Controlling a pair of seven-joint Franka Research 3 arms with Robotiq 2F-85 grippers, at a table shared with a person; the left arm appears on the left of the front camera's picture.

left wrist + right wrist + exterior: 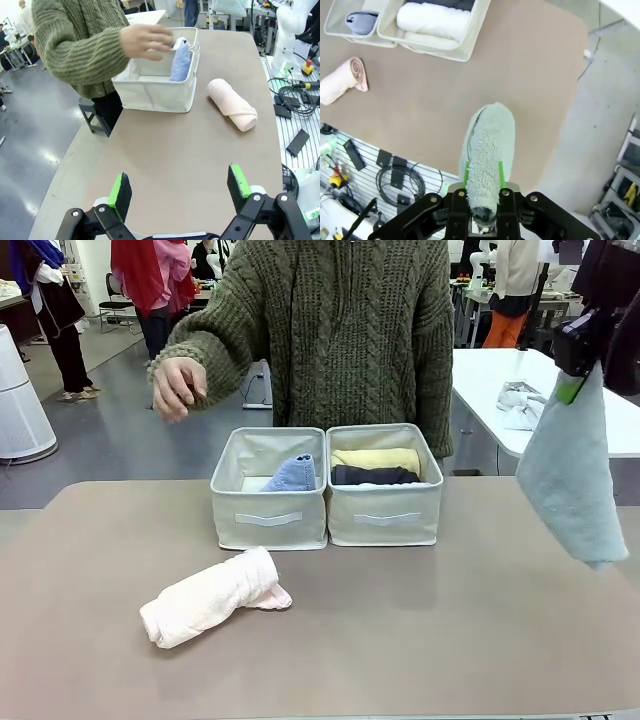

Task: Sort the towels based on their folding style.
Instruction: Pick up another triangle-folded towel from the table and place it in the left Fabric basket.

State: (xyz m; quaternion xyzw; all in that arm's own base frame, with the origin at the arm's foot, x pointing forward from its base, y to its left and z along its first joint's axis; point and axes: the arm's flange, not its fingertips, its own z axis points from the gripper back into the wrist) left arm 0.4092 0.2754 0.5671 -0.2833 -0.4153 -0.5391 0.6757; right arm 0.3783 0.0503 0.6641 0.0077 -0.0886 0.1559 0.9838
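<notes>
Pale grey-blue terry towel [575,475]: hanging from the right gripper above the surface's right side.
Right gripper [482,172]: clamping tight on that towel's top end.
Left gripper [180,187]: hovering with jaws wide apart, holding nothing.
Pink terry roll [210,598]: lying on the brown surface [450,620] in front of the bins.
Left cream fabric bin [268,520]: holding a lavender-blue cone towel [293,475].
Right cream fabric bin [385,520]: holding a yellow roll [375,458], a dark grey roll [373,476] and a white roll [434,20].
Person's hand [178,388]: hovering beyond the left bin.
</notes>
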